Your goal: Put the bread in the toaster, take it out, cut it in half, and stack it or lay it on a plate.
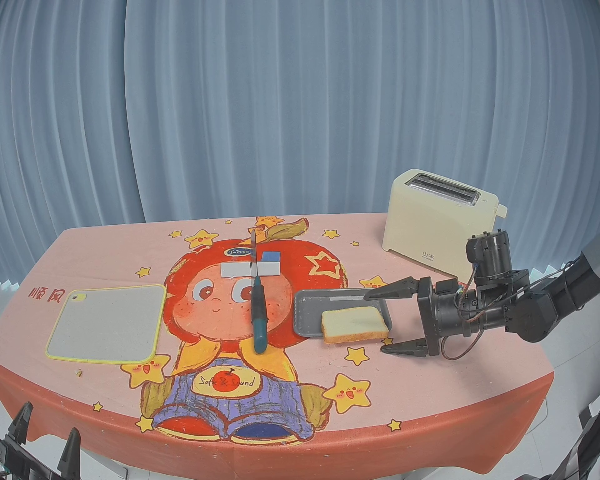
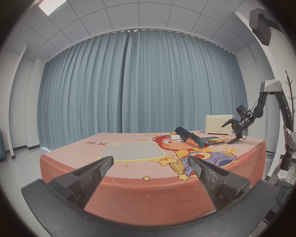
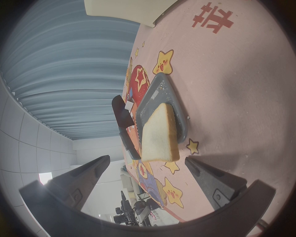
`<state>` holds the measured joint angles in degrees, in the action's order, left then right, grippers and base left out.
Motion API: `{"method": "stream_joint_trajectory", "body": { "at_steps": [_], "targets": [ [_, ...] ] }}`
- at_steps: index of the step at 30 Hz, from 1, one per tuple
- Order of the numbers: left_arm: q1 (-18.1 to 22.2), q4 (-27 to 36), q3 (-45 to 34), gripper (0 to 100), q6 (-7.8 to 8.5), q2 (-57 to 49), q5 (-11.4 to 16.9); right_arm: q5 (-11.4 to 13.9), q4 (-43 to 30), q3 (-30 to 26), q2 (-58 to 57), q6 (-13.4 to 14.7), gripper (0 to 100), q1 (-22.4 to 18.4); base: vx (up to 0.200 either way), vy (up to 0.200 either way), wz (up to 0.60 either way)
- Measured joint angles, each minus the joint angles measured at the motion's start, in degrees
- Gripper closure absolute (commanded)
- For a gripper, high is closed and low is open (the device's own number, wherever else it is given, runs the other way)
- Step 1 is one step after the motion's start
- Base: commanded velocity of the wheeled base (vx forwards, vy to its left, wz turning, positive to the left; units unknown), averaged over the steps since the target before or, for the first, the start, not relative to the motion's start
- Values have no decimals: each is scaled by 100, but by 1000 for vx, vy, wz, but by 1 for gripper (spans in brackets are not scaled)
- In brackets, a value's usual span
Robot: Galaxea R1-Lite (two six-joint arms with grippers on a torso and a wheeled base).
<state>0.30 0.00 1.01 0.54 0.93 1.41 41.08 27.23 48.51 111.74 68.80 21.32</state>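
While bread (image 1: 354, 323) overhangs the tray (image 1: 307, 309), the right fingers (image 1: 397, 289) stand apart just beside it.

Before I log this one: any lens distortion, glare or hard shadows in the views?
Head view: even light, curtain bowed by the lens, thin shadow under the bread. Left wrist view: strong fisheye, dark corners, bright ceiling panel, no glare. Right wrist view: dark rim, soft shadow on the cloth by the right gripper.
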Motion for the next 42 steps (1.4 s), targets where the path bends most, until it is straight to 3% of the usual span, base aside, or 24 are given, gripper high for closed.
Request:
{"method": "stream_joint_trajectory", "body": {
  "at_steps": [22,23,34,42],
  "targets": [
    [0,0,0,0,0,0,0,2,16,251,265,138,0,-40,0,0,0],
    [0,0,0,0,0,0,0,-9,16,257,276,138,100,-40,0,0,0],
    [0,0,0,0,0,0,0,-224,-26,260,500,113,100,-16,0,0,0],
    [0,0,0,0,-2,0,0,-235,-15,234,533,99,100,-10,0,0,0]
  ]
}}
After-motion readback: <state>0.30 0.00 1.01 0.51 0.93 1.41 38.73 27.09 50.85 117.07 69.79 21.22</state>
